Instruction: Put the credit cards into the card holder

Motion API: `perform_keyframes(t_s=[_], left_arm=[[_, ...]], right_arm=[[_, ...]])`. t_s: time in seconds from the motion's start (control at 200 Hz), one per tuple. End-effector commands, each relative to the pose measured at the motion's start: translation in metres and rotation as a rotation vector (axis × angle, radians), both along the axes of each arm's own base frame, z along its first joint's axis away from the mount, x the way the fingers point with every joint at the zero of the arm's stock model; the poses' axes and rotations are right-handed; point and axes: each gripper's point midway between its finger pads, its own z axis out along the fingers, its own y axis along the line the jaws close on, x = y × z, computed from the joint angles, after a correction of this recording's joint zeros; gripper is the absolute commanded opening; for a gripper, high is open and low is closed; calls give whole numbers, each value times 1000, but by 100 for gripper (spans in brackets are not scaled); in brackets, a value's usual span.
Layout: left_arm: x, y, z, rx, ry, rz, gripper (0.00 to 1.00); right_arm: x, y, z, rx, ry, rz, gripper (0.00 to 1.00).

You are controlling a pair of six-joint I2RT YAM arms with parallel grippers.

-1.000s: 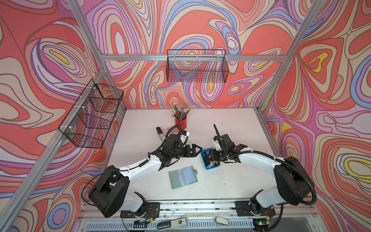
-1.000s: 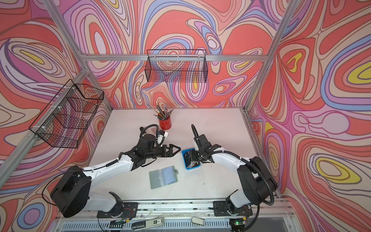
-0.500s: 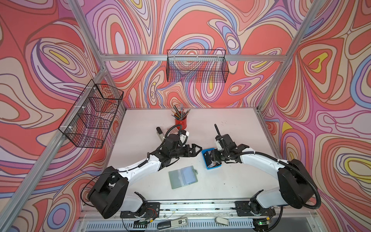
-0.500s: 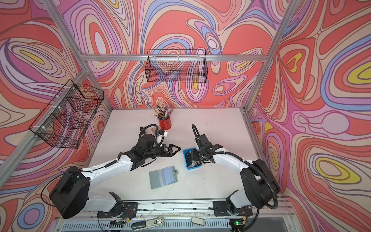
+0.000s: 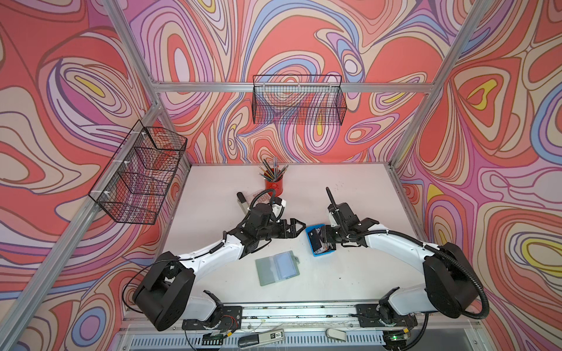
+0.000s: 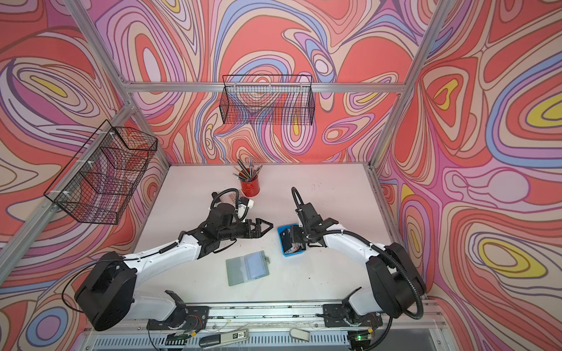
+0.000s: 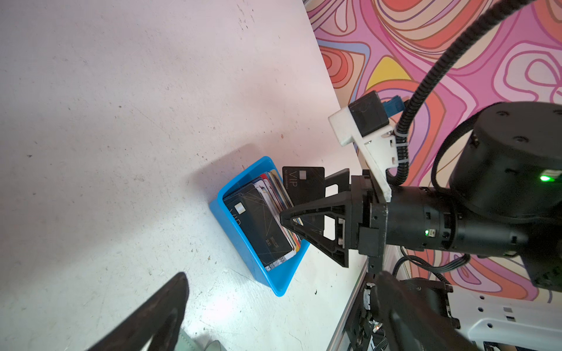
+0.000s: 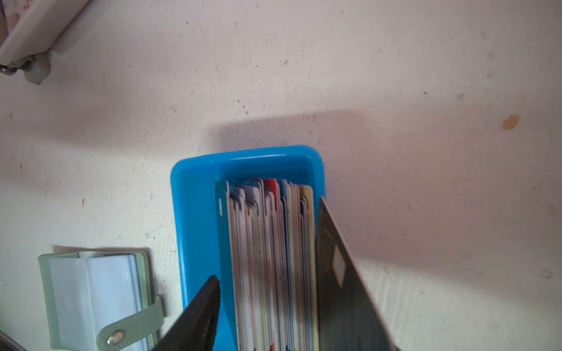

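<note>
The credit cards (image 7: 258, 231) stand on edge as a mixed-colour stack (image 8: 267, 243) in a bright blue tray (image 5: 322, 254). My right gripper (image 8: 273, 288) reaches into the tray with its jaws apart on either side of the stack. One fingertip (image 8: 213, 285) is beside the stack without touching it. A black VIP card (image 7: 304, 185) leans out above the tray against the far finger. My left gripper (image 5: 299, 226) hovers wide open just left of the tray, holding nothing. The card holder (image 5: 277, 267), sage green, lies open on the table with its clear sleeves (image 8: 91, 297) up.
A red cup of pencils (image 5: 272, 184) stands at the back middle, with small items (image 5: 279, 202) behind the left arm. Black wire baskets hang on the left wall (image 5: 143, 176) and the back wall (image 5: 299, 103). The metal rail (image 5: 298, 311) runs along the table's front.
The right arm has shifted slightly at the tray. The left arm and the card holder stay where they were.
</note>
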Motion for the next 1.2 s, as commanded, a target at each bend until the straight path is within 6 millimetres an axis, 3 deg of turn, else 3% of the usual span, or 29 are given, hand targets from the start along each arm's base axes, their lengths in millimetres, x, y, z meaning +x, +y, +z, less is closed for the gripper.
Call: perform_keyframes(t_s=[0.0, 0.255, 0.646, 0.886, 1.072, 1.197], left_arm=[[-1, 5, 5, -1, -22, 5, 98], [0, 6, 6, -3, -24, 5, 98], [-1, 6, 7, -7, -25, 4, 98], [-2, 5, 7, -16, -26, -2, 97], [-5, 5, 14, -42, -48, -9, 96], [-7, 6, 22, -85, -60, 2, 95]], right_arm=[[4, -5, 12, -18, -32, -14, 57], [2, -9, 23, -14, -57, -25, 54], [-7, -15, 29, 1, -79, -40, 32], [-5, -19, 30, -23, -88, -49, 12], [0, -20, 45, -32, -118, -57, 5], [6, -26, 68, -35, -167, -98, 2]])
